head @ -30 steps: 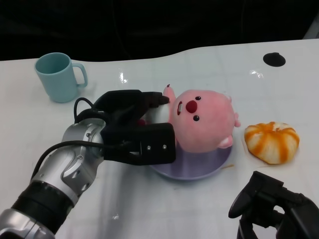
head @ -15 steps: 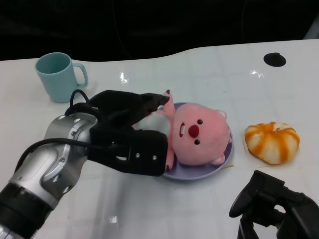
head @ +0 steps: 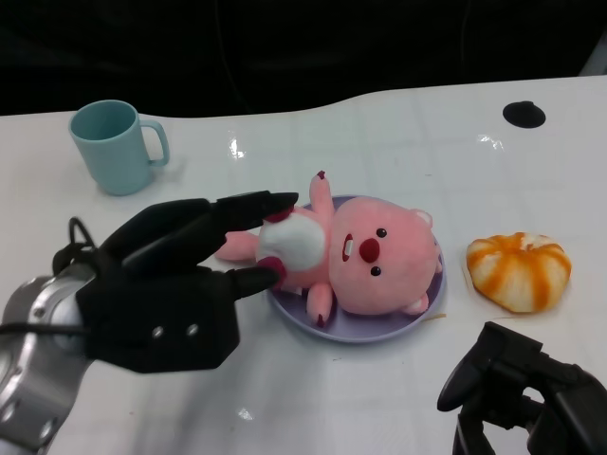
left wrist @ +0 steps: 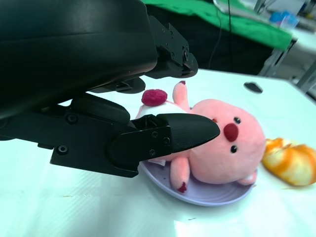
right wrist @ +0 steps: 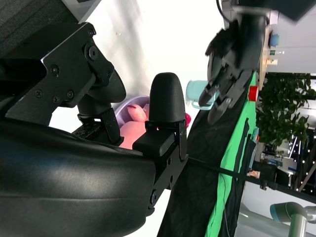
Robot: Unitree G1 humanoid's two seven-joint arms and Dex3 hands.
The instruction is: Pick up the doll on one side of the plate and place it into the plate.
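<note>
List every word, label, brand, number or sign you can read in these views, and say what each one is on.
None: no readable text in any view.
The teal mug, pink plush doll, lavender plate, orange-and-white striped plush and white table bear no print.
The left hand and right hand show only screws.
Background items in the right wrist view are too blurred to read.

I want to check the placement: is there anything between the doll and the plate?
Nothing visible. The doll already lies on the plate, head over its middle and legs past the rim toward the left hand, whose fingers are spread at the doll's belly. The bread lies apart, beside the plate.
</note>
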